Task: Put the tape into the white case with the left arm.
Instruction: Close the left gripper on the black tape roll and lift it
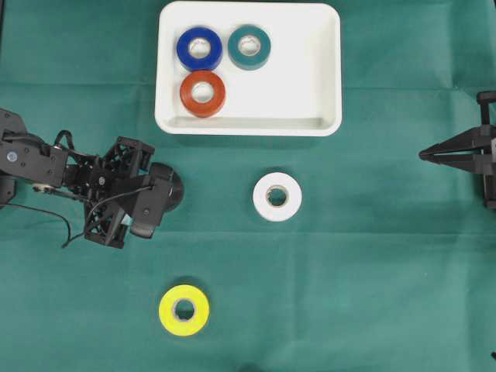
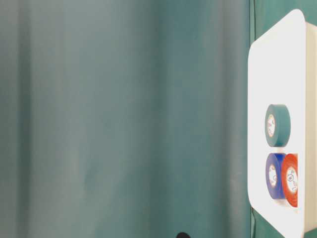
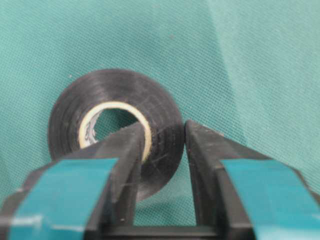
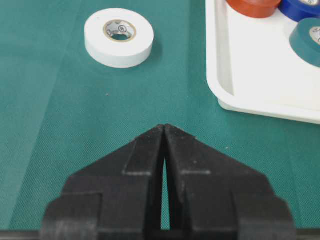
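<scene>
A black tape roll (image 1: 177,193) lies on the green cloth left of centre, half hidden under my left gripper (image 1: 159,200). In the left wrist view one teal-striped finger sits inside the core of the black tape roll (image 3: 150,100) and the other against its outer side, so my left gripper (image 3: 165,132) pinches the roll's wall. The white case (image 1: 325,128) stands at the back and holds a blue roll (image 1: 199,48), a teal roll (image 1: 249,46) and a red roll (image 1: 202,94). My right gripper (image 1: 425,154) is shut and empty at the right edge.
A white tape roll (image 1: 277,197) lies mid-table in front of the case, and also shows in the right wrist view (image 4: 118,37). A yellow roll (image 1: 184,310) lies near the front. The case's corner (image 4: 220,75) shows beside my right gripper (image 4: 164,126).
</scene>
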